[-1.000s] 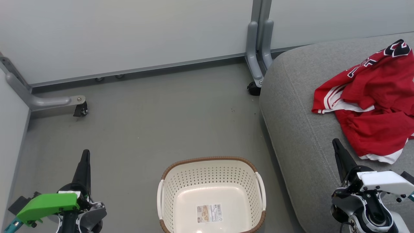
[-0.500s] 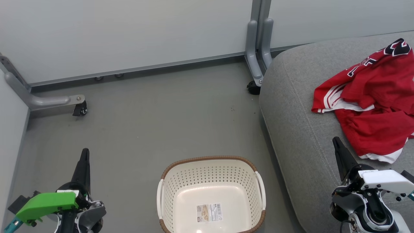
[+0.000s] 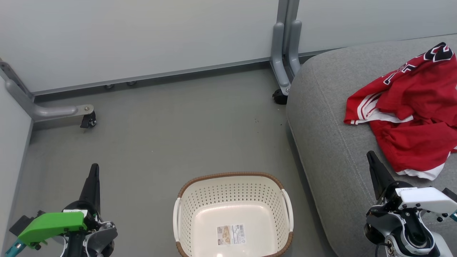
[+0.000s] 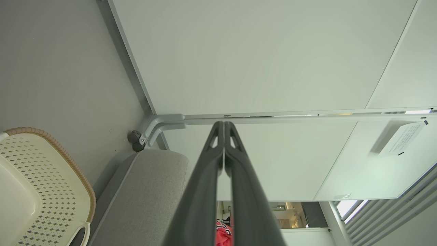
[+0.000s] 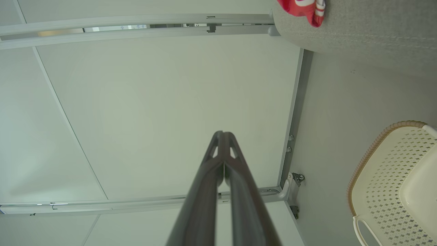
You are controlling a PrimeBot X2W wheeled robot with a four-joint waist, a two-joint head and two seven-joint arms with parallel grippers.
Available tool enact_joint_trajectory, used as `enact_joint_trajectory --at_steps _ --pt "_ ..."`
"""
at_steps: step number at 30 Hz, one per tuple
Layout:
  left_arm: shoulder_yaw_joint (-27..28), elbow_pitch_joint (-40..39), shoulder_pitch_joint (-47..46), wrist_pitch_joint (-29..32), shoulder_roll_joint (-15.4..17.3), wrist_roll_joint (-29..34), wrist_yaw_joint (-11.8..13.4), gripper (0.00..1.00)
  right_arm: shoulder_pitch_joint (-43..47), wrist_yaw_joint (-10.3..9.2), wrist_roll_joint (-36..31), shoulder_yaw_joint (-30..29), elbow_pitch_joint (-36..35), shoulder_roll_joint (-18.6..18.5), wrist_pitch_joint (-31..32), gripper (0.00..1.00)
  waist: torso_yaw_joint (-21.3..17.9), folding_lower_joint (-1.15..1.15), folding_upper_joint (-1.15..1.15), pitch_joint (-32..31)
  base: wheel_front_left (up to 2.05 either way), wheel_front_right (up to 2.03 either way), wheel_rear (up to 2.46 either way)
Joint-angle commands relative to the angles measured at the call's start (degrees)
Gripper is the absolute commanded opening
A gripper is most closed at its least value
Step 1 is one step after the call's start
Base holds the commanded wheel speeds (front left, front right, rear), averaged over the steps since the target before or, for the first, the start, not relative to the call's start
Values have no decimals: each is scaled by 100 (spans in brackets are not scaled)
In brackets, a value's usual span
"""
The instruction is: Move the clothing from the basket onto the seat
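Grey seat bearing red clothing near right tool, left tool apart, both closed

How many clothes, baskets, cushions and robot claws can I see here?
Red sports garments: 2, heaped together
Cream perforated plastic basket: 1, empty
Light-grey fabric sofa cushion: 1
Dark two-fingered grippers: 2, left gripper, right gripper
Total: 6

place: mock-up test bay | evidence: white partition panels on castered feet; grey floor; seat
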Motion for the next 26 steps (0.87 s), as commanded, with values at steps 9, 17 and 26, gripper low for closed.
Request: enact_joint_trajectory --at_steps 9,17,26 --pt "33 5 -68 19 -4 33 -32 0 -38 2 -39 -37 13 18 29 0 0 0 0 0 0 0 0" --pt "45 5 -70 23 -8 41 -32 0 -39 2 -51 -48 14 26 44 0 0 0 0 0 0 0 0" --pt "56 7 -71 35 -15 50 -32 0 -40 2 -56 -60 15 29 49 0 0 0 0 0 0 0 0"
